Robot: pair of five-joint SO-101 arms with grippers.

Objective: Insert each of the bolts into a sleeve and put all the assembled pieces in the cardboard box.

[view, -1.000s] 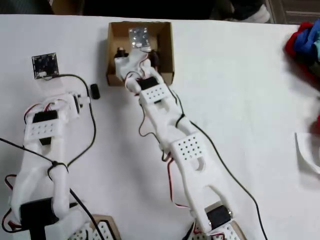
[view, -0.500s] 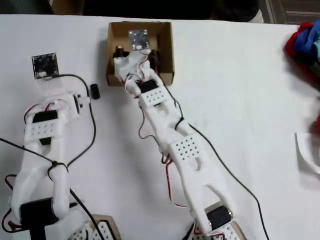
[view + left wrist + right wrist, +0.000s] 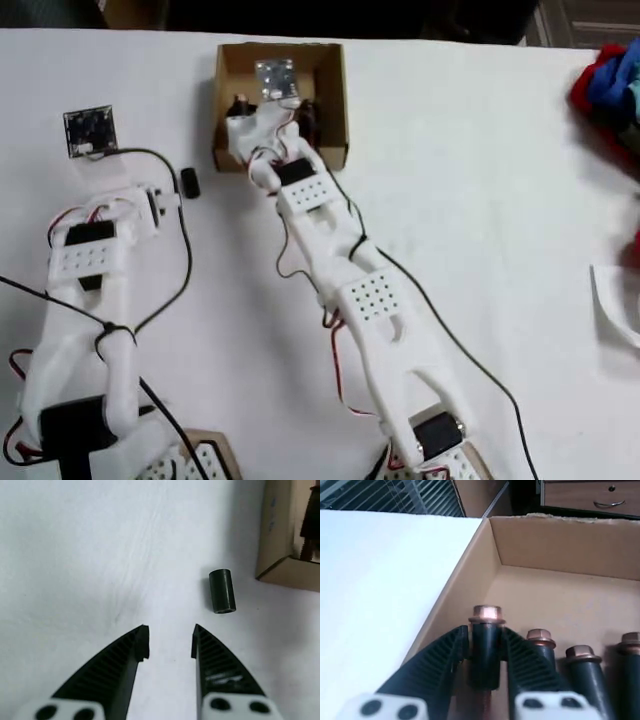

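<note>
The right gripper (image 3: 485,632) is clamped on an assembled piece (image 3: 485,645): a black sleeve (image 3: 485,660) with the copper-coloured bolt (image 3: 486,613) head standing out of its top. It is held upright inside the cardboard box (image 3: 560,545), close to 1 side wall. 3 more assembled pieces (image 3: 585,672) sit just beside it in the box. Compared with 1 s ago, the right arm's wrist is slightly further left over the box in the high view. The left gripper (image 3: 170,640) stays where it was, jaws parted and holding nothing, above the desk (image 3: 75,555). A loose sleeve (image 3: 222,591) lies on its side near it, just outside the box.
</note>
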